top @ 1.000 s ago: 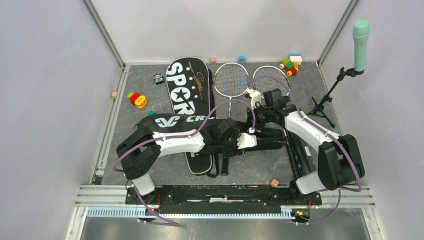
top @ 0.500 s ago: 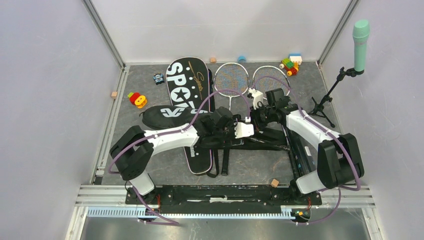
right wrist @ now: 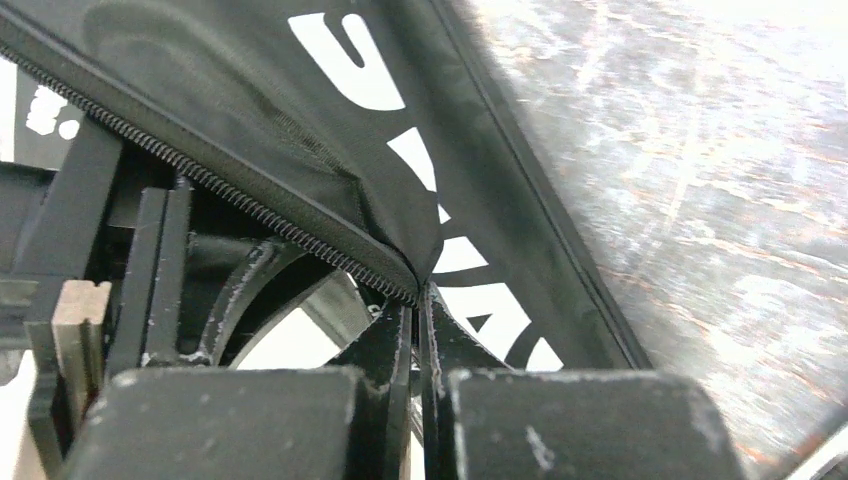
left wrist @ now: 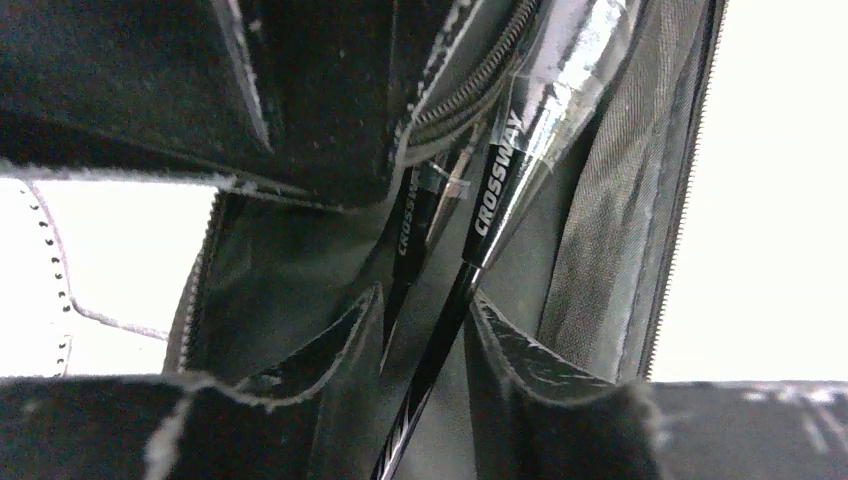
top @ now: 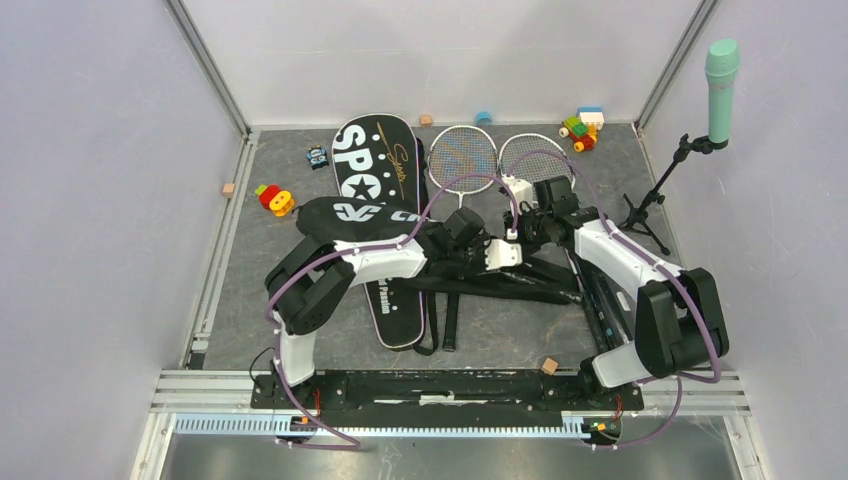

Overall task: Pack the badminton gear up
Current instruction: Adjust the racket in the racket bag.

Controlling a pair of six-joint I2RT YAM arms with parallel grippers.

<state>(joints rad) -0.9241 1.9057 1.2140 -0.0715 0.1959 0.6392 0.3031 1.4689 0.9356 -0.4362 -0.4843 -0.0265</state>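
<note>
the black fabric racket bag lettered "crossway" (top: 350,215) lies across the middle of the grey desk (top: 250,270), its rounded end over the second black bag lettered "sport" (top: 372,165). a second ago that rounded end sat lower and further left. since then your left arm has swung its elbow inward and its claw has moved up toward the right one.

your left claw (left wrist: 425,345) is inside the unzipped mouth, half spread. it straddles two thin black racket shafts (left wrist: 495,195) marked "crossway", with a gap showing beside the nearer one, so it is not clamped. your right claw (right wrist: 420,300) is pinched tight on the bag's zip edge (right wrist: 250,205), holding the flap up.

the two stringed oval racket heads (top: 462,158) lie on the desk outside the bag, toward the back wall, the right one a little further left than before. black straps (top: 448,320) trail toward you. coloured toy blocks (top: 582,125) sit in the far right corner, and the mint-green microphone on its black stand (top: 721,75) is well to the right.
</note>
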